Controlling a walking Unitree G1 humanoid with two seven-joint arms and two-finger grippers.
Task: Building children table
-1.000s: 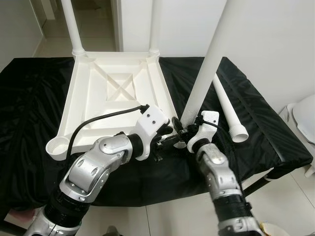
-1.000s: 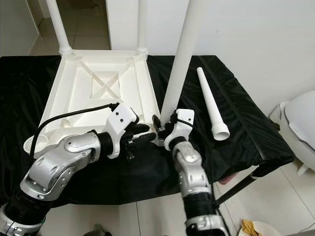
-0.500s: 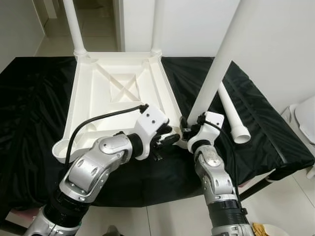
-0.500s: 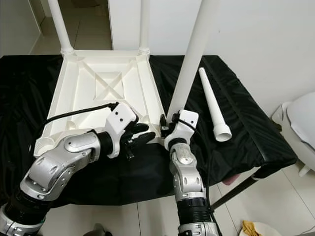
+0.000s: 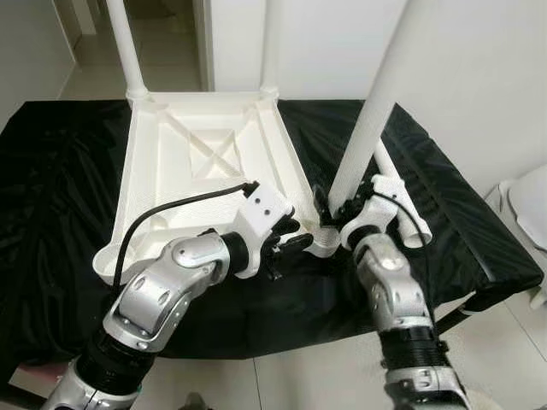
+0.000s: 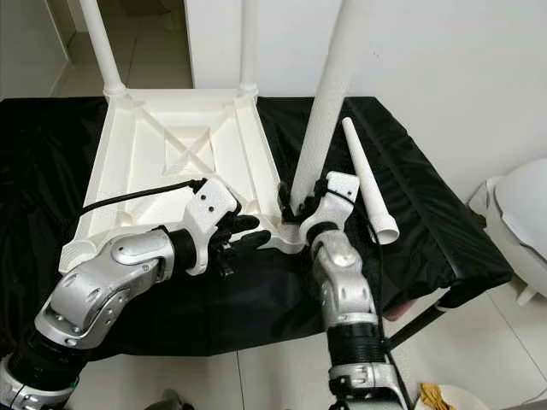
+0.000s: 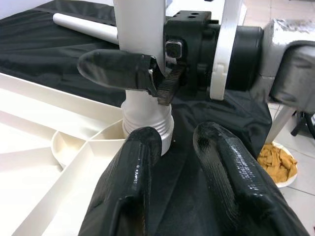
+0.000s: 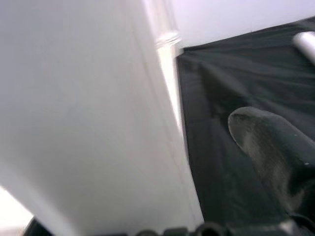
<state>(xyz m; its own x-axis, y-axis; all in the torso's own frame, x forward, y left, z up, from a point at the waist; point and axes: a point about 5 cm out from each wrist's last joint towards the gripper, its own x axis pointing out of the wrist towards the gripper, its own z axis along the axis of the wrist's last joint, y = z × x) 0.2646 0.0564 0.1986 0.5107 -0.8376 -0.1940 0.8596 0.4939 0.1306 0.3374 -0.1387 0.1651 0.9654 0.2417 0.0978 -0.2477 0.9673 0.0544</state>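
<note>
The white children's tabletop [image 5: 162, 162] lies upside down on a black cloth. Two white legs [image 5: 124, 43] [image 5: 271, 43] stand in its far corners. A third white leg [image 5: 376, 102] stands nearly upright, leaning slightly right. Its ribbed lower end [image 7: 146, 120] sits at the near right corner socket [image 5: 323, 248]. My right gripper [image 5: 339, 209] is open around this leg just above the socket. My left gripper [image 5: 296, 236] hovers open just left of that corner, with nothing between its fingers [image 7: 138, 182]. A fourth leg [image 6: 376, 209] lies loose on the cloth to the right.
The black cloth [image 5: 60, 196] covers a low stand whose front edge runs just before my arms. A white rounded fixture [image 5: 530, 213] stands on the floor at right. A plate of yellow crisps [image 7: 276, 162] sits on the tiled floor. A wall rises behind.
My right wrist has swung to the right around the standing leg, whose foot stays at the near right corner. The left arm has hardly moved.
</note>
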